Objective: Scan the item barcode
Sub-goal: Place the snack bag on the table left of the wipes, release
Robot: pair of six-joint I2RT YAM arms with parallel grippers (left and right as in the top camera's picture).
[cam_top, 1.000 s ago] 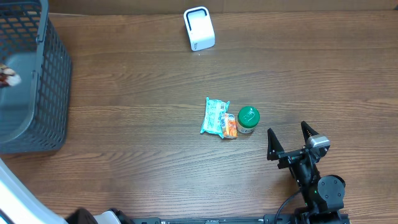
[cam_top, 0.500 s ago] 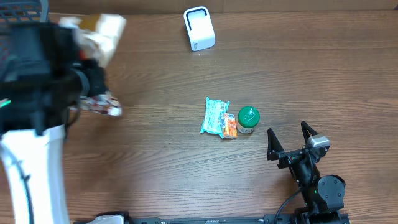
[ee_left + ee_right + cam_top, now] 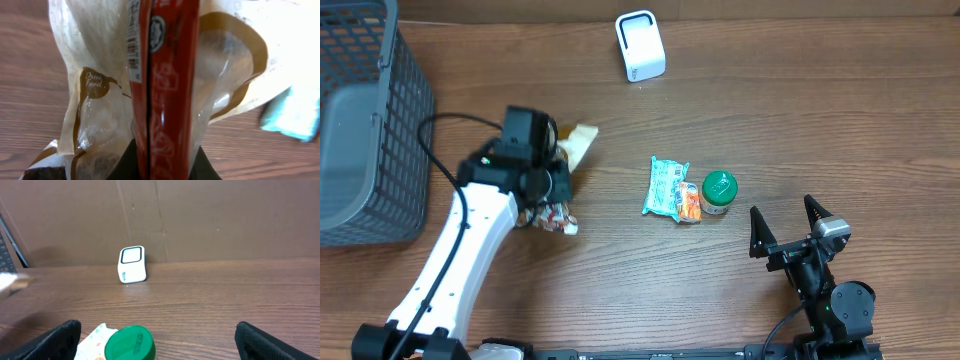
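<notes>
Snack bag (image 3: 578, 143), barcode strip facing my wrist camera, pinched tight in my left gripper (image 3: 545, 185) between basket (image 3: 412, 120) and blue packet (image 3: 665, 187), scanner (image 3: 640, 46) well apart; my right gripper (image 3: 783, 212) gapes wide, holding nothing

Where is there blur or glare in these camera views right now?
Left wrist: the snack bag fills the frame, sheen on its red strip and clear film, the teal packet behind soft. Right wrist: scanner crisp, a pale smear at the left edge. Overhead: even light, no hard shadows.
</notes>
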